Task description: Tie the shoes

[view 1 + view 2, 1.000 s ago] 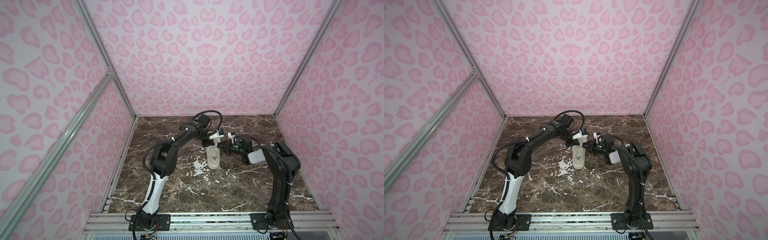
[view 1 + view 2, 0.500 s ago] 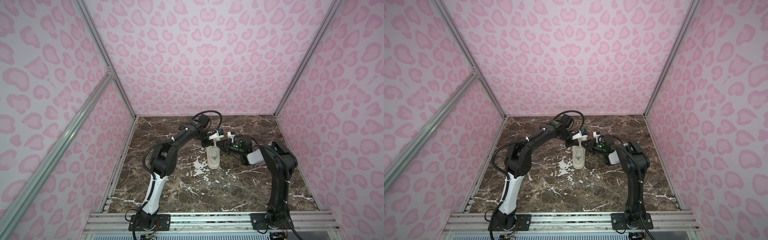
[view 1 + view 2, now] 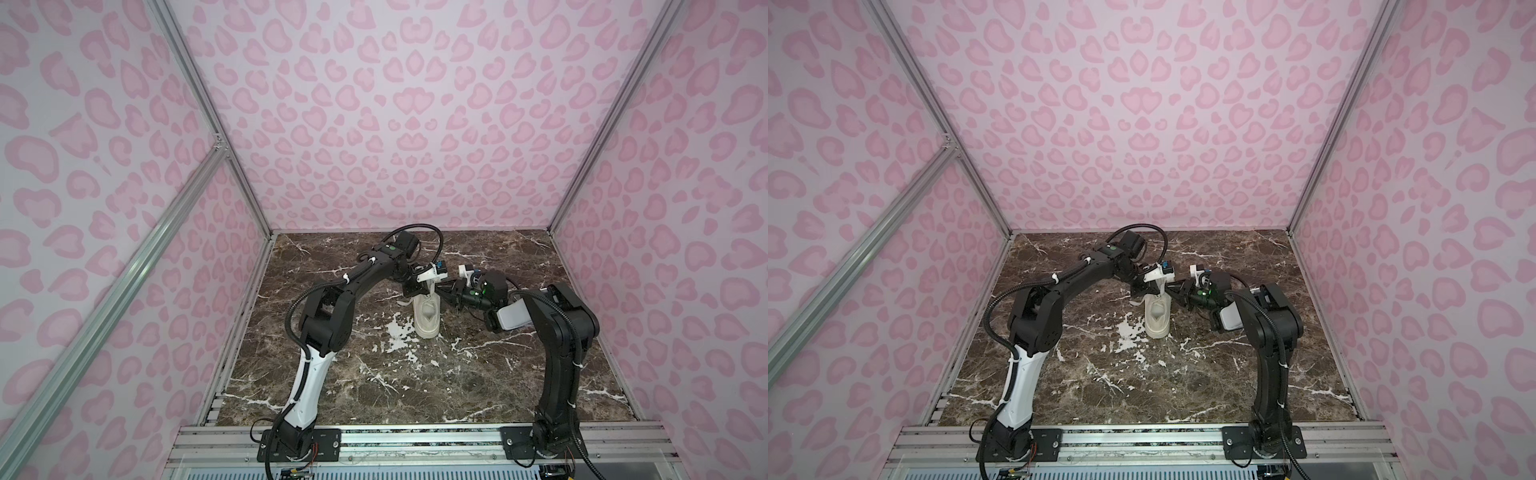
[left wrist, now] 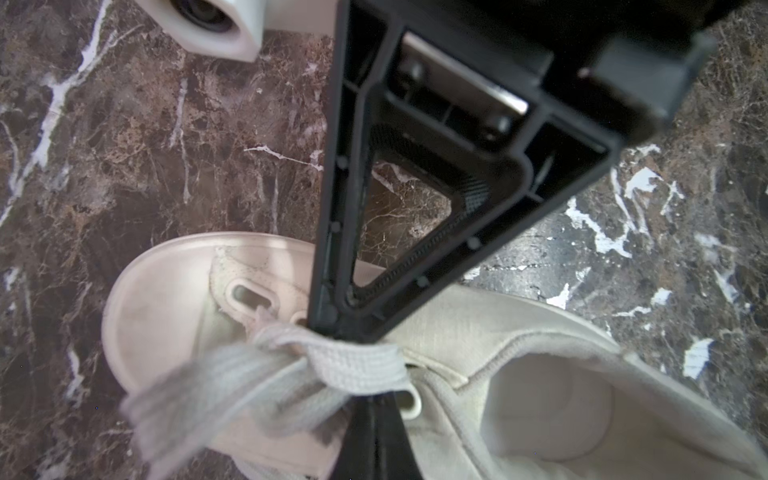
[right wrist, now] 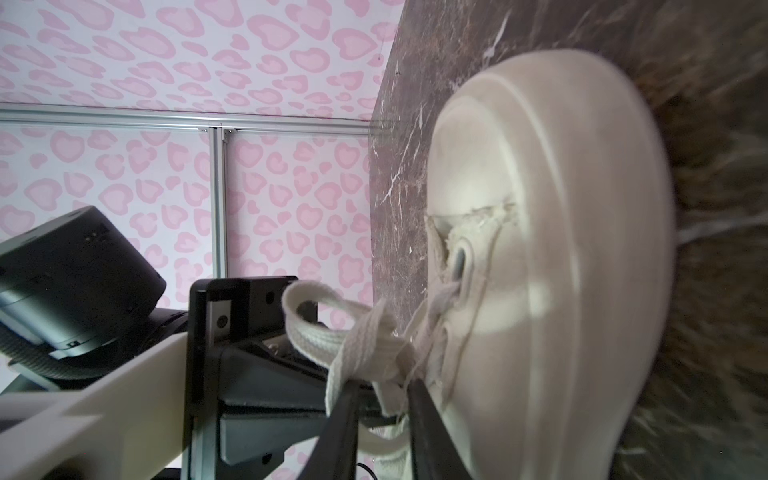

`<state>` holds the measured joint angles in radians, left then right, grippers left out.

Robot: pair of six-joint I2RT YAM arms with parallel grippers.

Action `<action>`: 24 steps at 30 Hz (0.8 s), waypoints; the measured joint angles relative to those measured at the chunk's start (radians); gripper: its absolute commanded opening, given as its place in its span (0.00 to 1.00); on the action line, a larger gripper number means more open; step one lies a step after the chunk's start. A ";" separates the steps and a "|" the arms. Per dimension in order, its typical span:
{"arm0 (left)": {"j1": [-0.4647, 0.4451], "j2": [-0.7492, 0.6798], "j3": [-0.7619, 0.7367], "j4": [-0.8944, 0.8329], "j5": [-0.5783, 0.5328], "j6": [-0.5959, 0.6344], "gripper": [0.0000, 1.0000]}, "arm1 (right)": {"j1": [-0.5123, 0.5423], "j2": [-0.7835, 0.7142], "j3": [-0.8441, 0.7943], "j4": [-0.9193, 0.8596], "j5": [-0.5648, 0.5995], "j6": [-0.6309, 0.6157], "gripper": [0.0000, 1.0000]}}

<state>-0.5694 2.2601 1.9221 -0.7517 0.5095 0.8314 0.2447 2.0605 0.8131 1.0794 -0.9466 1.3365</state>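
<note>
**A:** Surface?
**B:** Table point(image 3: 415, 386), dark brown marble pattern, white veins. A white patch point(image 3: 399, 332) near the middle.
**A:** Surround?
**B:** Walls point(image 3: 407, 124) on three sides, pale with pink heart-like spots. Two aluminium posts point(image 3: 197, 83), one at each back corner. One brace point(image 3: 124, 278) slanting across the left wall.
**A:** Front edge?
**B:** Rail point(image 3: 415, 440), aluminium, slotted, spanning the table's width.

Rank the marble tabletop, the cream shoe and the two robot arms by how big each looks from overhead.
In a top view, largest to smallest:
1. marble tabletop
2. left arm
3. right arm
4. shoe, by far the smallest
</note>
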 measured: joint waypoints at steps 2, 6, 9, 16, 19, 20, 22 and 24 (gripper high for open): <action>0.000 0.000 -0.003 0.007 0.011 0.000 0.04 | 0.000 0.000 -0.003 -0.014 0.000 -0.007 0.26; 0.000 0.000 -0.011 0.024 0.031 0.003 0.03 | -0.001 -0.009 -0.009 -0.031 0.001 -0.021 0.28; 0.000 0.000 -0.002 0.028 0.043 0.003 0.04 | -0.004 -0.015 -0.011 -0.037 0.000 -0.031 0.29; -0.001 0.008 0.027 0.013 0.069 0.019 0.04 | -0.005 -0.021 -0.011 -0.060 0.000 -0.049 0.33; -0.001 0.019 0.040 0.004 0.069 0.025 0.03 | -0.005 -0.021 -0.006 -0.060 -0.004 -0.050 0.34; -0.001 0.022 0.043 0.000 0.068 0.025 0.04 | -0.005 -0.021 -0.005 -0.060 -0.004 -0.050 0.34; -0.001 0.026 0.047 -0.006 0.066 0.025 0.04 | -0.005 -0.021 -0.005 -0.060 -0.008 -0.050 0.34; -0.001 0.027 0.047 -0.009 0.064 0.025 0.03 | -0.005 -0.021 -0.005 -0.058 -0.013 -0.050 0.35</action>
<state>-0.5705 2.2868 1.9690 -0.7609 0.5739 0.8566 0.2401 2.0396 0.8078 1.0210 -0.9596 1.2869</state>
